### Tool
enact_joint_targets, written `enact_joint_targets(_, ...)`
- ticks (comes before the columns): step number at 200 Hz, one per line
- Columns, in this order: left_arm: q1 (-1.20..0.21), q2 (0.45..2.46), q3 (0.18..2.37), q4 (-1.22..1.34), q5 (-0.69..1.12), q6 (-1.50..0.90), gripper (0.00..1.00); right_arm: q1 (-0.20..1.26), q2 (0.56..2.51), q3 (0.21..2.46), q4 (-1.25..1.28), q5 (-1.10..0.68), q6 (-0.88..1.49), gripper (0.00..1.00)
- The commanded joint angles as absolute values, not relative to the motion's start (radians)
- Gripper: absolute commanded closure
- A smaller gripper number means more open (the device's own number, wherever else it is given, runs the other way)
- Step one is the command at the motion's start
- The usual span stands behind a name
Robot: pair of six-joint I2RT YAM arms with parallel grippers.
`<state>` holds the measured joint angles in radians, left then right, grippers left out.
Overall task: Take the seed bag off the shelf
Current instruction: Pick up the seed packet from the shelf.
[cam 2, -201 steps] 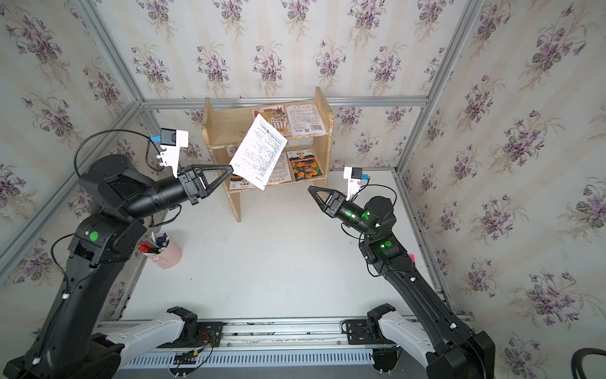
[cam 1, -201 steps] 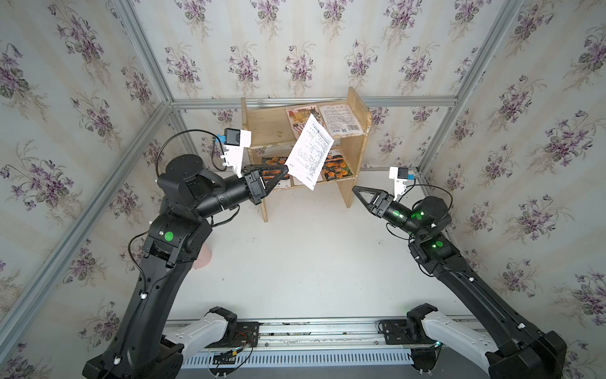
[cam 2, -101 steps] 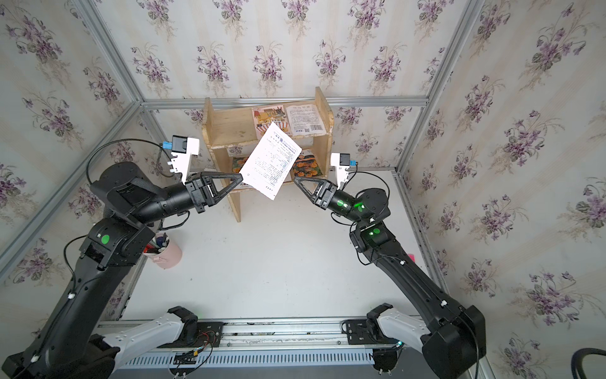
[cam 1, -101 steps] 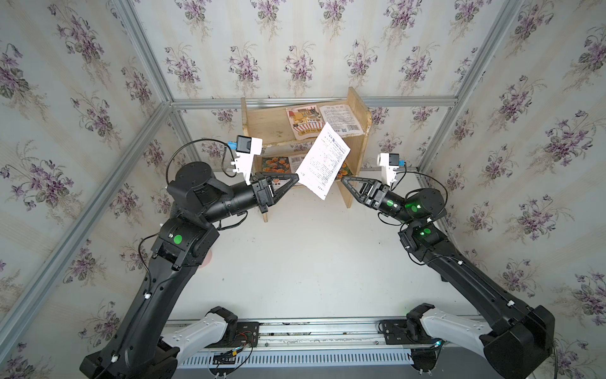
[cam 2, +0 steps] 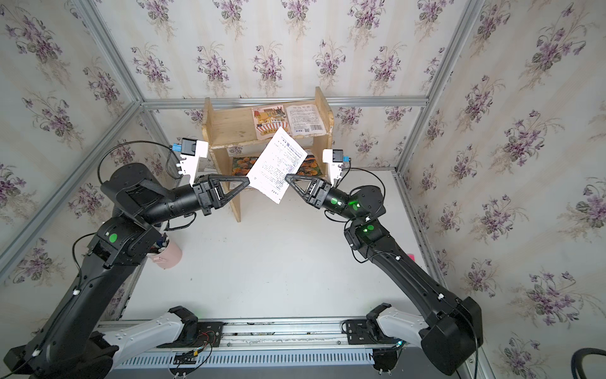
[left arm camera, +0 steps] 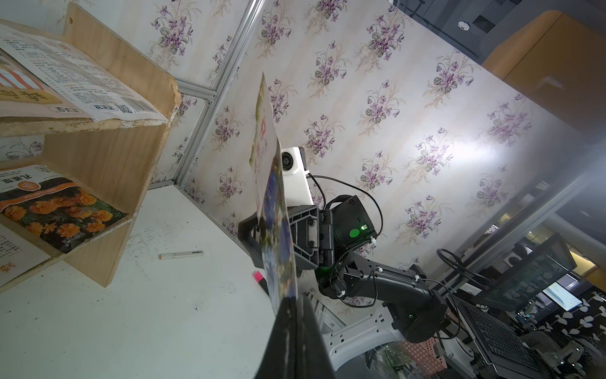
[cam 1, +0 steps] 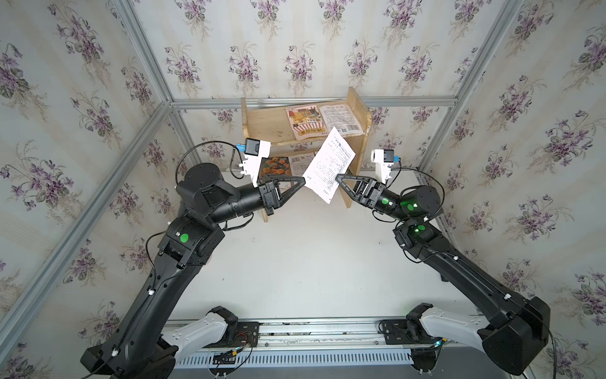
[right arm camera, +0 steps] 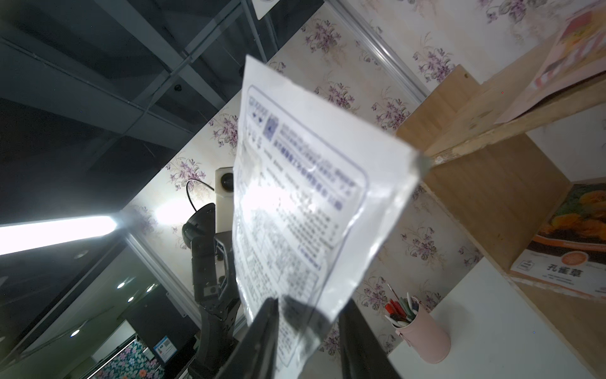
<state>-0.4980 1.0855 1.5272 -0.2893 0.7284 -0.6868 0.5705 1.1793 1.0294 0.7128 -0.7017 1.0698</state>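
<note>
The seed bag is already off the shelf: in both top views it hangs in the air just in front of the shelf's open face, clear of both boards and tilted, with its white printed back towards the camera. The left gripper carries it, fingers pressed together on the bag's edge on the side facing away from the shelf's right panel; the left wrist view shows the same pinch, with the bag standing edge-on out of the closed tips. The right gripper sits at the bag's opposite edge, in front of the shelf's right panel. In the right wrist view its fingers stand apart with the bag's lower corner between them; the bag lies against one finger and a gap shows before the other, so I judge they are set around it but not yet clamped. Other packets lie on the shelf: two on its top board and three on the lower board, two orange-flowered with a white printed one between them. The removal itself looks done. What seems left is a handover, or carrying the bag further from the shelf and setting it on the table in front of it.
</note>
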Motion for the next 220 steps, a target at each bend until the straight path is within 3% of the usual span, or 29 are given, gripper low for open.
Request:
enact_joint_targets(1, -0.500, 1.088, 1.530, -0.255, 0.730, -0.672, 1.00, 0.576, 1.180, 1.044, 0.765, -0.712, 1.068, 0.67)
enact_joint_targets(60, -0.504, 1.084, 1.514, -0.262, 0.712, -0.664, 1.00, 0.583, 1.161, 1.042, 0.723, -0.696, 1.039, 0.75)
enact_joint_targets(120, -0.505, 1.071, 1.514, -0.289, 0.698, -0.644, 1.00, 0.582, 1.147, 1.035, 0.671, -0.670, 1.000, 1.00)
enact_joint_targets(185, -0.505, 1.056, 1.494, -0.332, 0.664, -0.614, 1.00, 0.582, 1.113, 1.035, 0.562, -0.628, 0.925, 1.00)
enact_joint_targets(201, -0.505, 1.054, 1.493, -0.361, 0.643, -0.597, 0.89, 0.581, 1.095, 1.036, 0.514, -0.617, 0.895, 1.00)
enact_joint_targets(220, -0.505, 1.052, 1.498, -0.401, 0.608, -0.571, 0.60, 0.580, 1.075, 1.039, 0.453, -0.608, 0.861, 1.00)
